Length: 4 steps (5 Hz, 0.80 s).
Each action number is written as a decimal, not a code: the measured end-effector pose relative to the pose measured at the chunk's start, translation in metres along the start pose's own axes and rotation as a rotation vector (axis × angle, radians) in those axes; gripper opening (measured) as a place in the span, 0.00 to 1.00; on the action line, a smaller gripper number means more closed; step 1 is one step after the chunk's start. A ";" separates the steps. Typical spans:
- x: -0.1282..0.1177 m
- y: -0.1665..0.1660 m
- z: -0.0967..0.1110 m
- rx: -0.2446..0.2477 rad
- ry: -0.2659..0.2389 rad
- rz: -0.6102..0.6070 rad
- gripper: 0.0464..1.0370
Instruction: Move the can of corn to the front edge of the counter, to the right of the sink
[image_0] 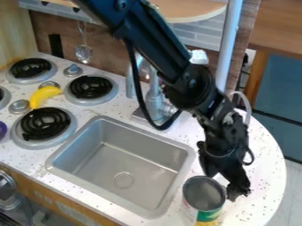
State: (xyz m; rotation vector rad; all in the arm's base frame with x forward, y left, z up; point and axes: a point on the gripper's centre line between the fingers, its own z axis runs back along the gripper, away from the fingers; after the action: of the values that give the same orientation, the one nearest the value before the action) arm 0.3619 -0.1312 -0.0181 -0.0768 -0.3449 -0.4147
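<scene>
My gripper [223, 180] hangs low over the counter to the right of the sink, its two fingers apart. It is right beside an open-topped metal can [204, 194] with a green and yellow label, at the can's far right side. The can stands upright near the sink's right corner, and its inside looks grey. Whether the fingers touch the can, I cannot tell.
The empty metal sink [121, 165] lies left of the can. A yellow banana [44, 95] rests among the stove burners, with a purple thing [2, 130] at the left edge. Behind the sink stands the faucet [154, 99], close to a vertical pole [229, 44].
</scene>
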 end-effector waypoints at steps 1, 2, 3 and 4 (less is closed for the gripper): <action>0.015 0.000 0.020 -0.008 -0.038 0.013 0.96; 0.026 -0.002 0.041 -0.020 -0.079 0.036 0.96; 0.014 0.010 0.062 0.066 0.001 0.083 0.96; -0.003 0.018 0.099 0.136 0.030 0.133 0.96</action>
State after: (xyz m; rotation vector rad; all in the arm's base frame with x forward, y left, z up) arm 0.3359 -0.0993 0.0737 0.0392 -0.3353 -0.2593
